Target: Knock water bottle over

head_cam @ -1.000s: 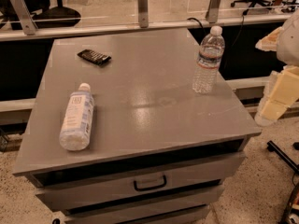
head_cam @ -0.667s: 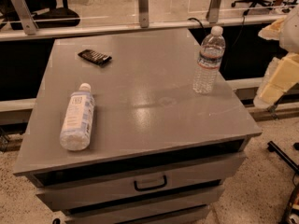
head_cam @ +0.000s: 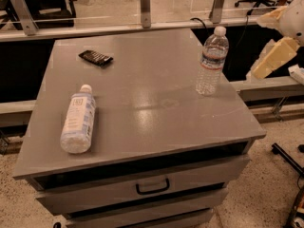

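Observation:
The water bottle (head_cam: pixel 211 61) stands upright near the far right edge of the grey cabinet top (head_cam: pixel 142 103). It is clear and ribbed, with a white cap and a narrow blue-red band. My gripper (head_cam: pixel 257 47) hovers off the table's right side, at about the height of the bottle's upper half and a short gap to its right, not touching it. Its two cream fingers (head_cam: pixel 274 56) point left and are spread apart with nothing between them.
A smoother bottle with a large white-and-blue label (head_cam: pixel 78 120) lies on its side at the left front. A small dark packet (head_cam: pixel 96 57) lies at the far left. A railing with posts (head_cam: pixel 145 8) runs behind the cabinet. A drawer handle (head_cam: pixel 152 186) is below.
My gripper has moved farther back beside the table's right edge, staying at about the same height. The water bottle and the other objects have not moved.

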`<action>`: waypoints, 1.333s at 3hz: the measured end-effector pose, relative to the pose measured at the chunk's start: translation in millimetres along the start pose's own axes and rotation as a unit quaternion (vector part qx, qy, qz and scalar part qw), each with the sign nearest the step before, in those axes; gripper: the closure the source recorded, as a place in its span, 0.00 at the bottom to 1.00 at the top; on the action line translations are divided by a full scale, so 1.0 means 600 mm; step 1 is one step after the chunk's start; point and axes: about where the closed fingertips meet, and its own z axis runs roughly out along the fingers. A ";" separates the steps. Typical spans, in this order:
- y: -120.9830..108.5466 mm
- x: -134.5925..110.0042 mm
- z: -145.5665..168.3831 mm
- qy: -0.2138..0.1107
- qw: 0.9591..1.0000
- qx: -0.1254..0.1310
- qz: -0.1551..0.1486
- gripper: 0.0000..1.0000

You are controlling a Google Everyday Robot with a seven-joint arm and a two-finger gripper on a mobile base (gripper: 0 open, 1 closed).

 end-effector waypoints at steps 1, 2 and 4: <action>-0.021 -0.003 0.052 -0.088 0.995 -0.022 0.038 0.00; -0.011 -0.023 0.098 -0.155 0.984 -0.063 0.058 0.00; 0.017 -0.058 0.174 -0.212 0.966 -0.130 0.075 0.05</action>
